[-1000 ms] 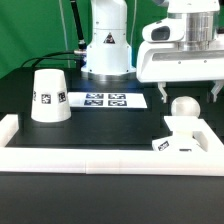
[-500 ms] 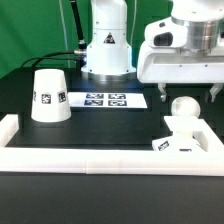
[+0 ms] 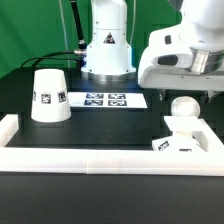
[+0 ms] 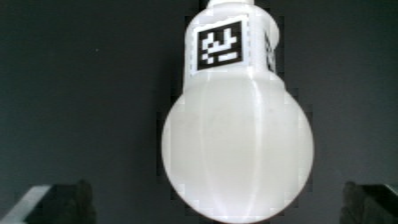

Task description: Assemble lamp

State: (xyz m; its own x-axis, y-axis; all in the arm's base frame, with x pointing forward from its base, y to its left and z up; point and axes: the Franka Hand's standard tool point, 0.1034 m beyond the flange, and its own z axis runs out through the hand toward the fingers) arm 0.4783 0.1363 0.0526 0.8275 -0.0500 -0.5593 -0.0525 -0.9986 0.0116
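Note:
The white round-topped bulb (image 3: 183, 107) lies on its side behind the flat square base (image 3: 190, 140) at the exterior view's right. My gripper (image 3: 190, 94) hangs just above it, open, one finger on each side of the bulb. In the wrist view the bulb (image 4: 231, 130) fills the middle, with its tag on the neck. Both dark fingertips (image 4: 54, 205) stand apart from it, with my gripper (image 4: 210, 207) open around it. The truncated-cone shade (image 3: 49, 96) stands alone at the exterior view's left.
The marker board (image 3: 107, 99) lies flat between the shade and the bulb. A long white rail (image 3: 100, 159) runs along the front with raised ends at both sides. The arm's base (image 3: 107, 50) stands behind the marker board.
My gripper has tilted over the bulb. The bulb, base and shade have not moved.

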